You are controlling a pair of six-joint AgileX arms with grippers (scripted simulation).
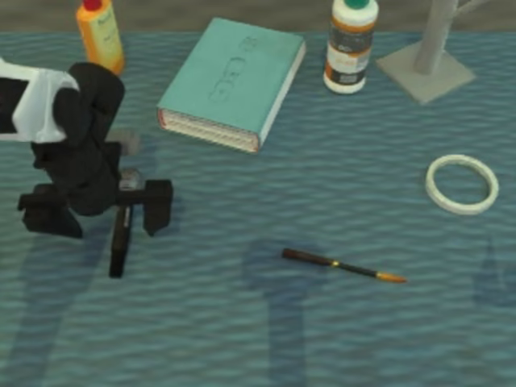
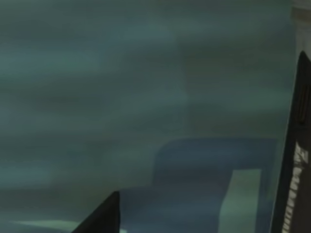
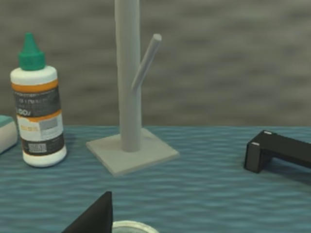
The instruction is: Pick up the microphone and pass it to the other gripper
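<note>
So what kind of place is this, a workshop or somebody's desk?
It looks like a rendered tabletop for robot practice rather than a real room: a blue table strewn with unrelated props, such as a teal book, a paintbrush and a tape ring.

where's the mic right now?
In the top view, the microphone lies at the table's left side, its black handle sticking out from under the left gripper, which sits directly over it, below-left of the teal book.

Left arm [image 1: 76, 133] — bulky black casing, white segment; left gripper [image 1: 97, 211] black, blocky.
</note>
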